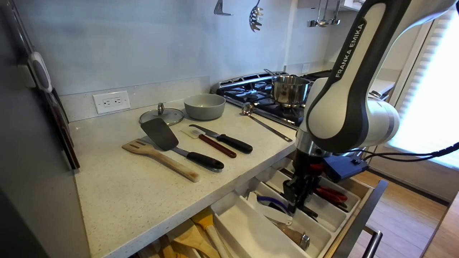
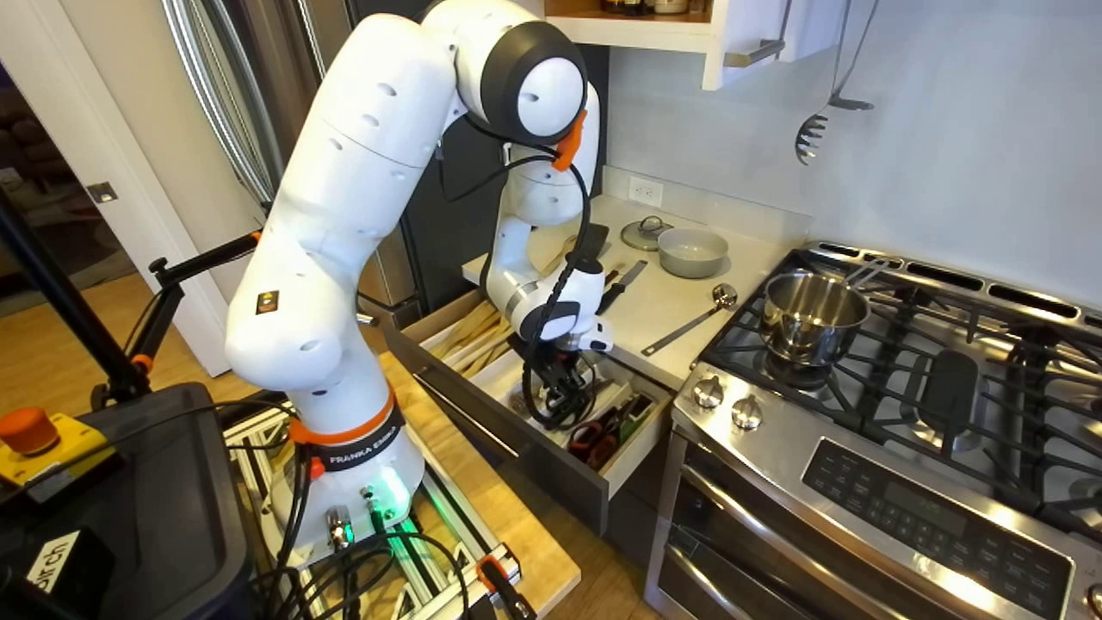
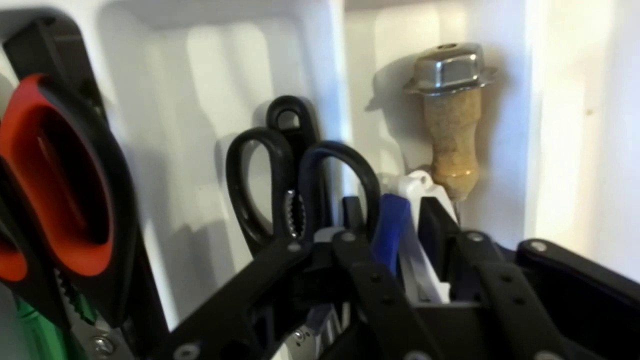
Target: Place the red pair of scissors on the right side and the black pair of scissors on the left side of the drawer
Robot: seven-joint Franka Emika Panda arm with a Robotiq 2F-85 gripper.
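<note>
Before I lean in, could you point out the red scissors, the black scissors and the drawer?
Red scissors (image 3: 82, 257): wrist view, on a handle loop's red part.
Black scissors (image 3: 283, 185): wrist view, on a handle loop.
Drawer (image 1: 365, 211): in an exterior view, on its front panel.

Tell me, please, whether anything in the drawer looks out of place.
Yes: in the wrist view, the black pair of scissors looks askew, one loop overlapping the divider instead of lying to one side. Whether they touch is unclear.
</note>
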